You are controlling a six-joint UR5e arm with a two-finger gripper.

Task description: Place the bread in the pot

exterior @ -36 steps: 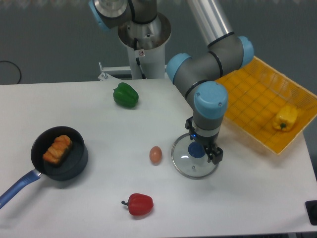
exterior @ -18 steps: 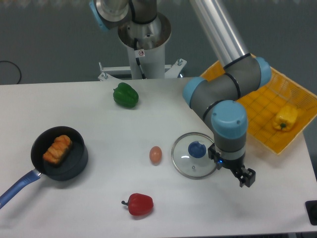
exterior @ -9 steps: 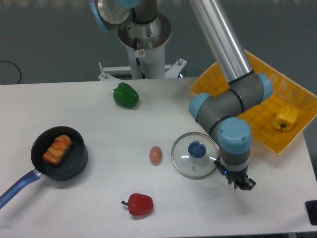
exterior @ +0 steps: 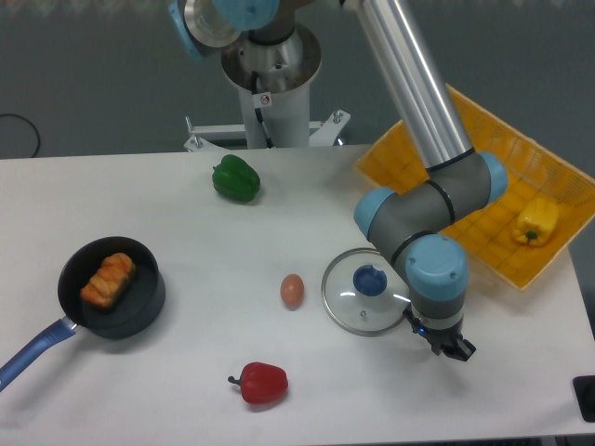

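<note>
Compared with half a second earlier, the end effector (exterior: 450, 348) is sitting almost where it was, shifted slightly toward the round glass lid with a blue knob (exterior: 365, 290), and nothing else on the white surface (exterior: 186, 223) is lying differently. It is hanging low just right of that lid, carrying nothing, and its fingers are nearly closed together. The small orange-brown ridged loaf of bread (exterior: 108, 280) is lying inside the shallow black pot with a long blue handle (exterior: 112, 287) at the left, its long axis running diagonally from lower left to upper right. The yellow mesh basket (exterior: 465, 177) at the right is holding a yellow pepper (exterior: 536, 221). A tan egg (exterior: 292, 290), a green pepper (exterior: 235, 178) and a red pepper (exterior: 261, 382) are lying well apart on the surface.
</note>
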